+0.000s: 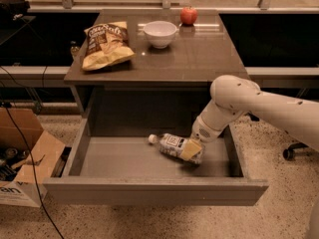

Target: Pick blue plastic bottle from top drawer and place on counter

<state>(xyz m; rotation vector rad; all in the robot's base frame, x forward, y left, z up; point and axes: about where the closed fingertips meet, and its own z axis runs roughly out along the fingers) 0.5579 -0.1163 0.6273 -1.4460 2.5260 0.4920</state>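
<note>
So the gripper [191, 150] is down inside the open top drawer [149, 190], right-hand side, sitting right on the base end of the blue plastic bottle [172, 144]. Honestly can't tell whether the jaws are clamped on it or loose, since that end of the bottle is covered from this angle.

The bottle is lying on its side on the drawer floor, white cap pointing left and a bit toward the back, label facing up. It's down flat, not lifted.

The white arm [249, 101] comes in from the right and bends down over the drawer's right wall.

The drawer is pulled well out from under the worktop [199, 59]. On the worktop there's a yellow bag of chips [105, 45] on the left, a white bowl [160, 33] near the back middle, and a red apple [188, 16] just beside the bowl at the back edge.

An open cardboard box [25, 153] sits on the floor to the left of the cabinet.
</note>
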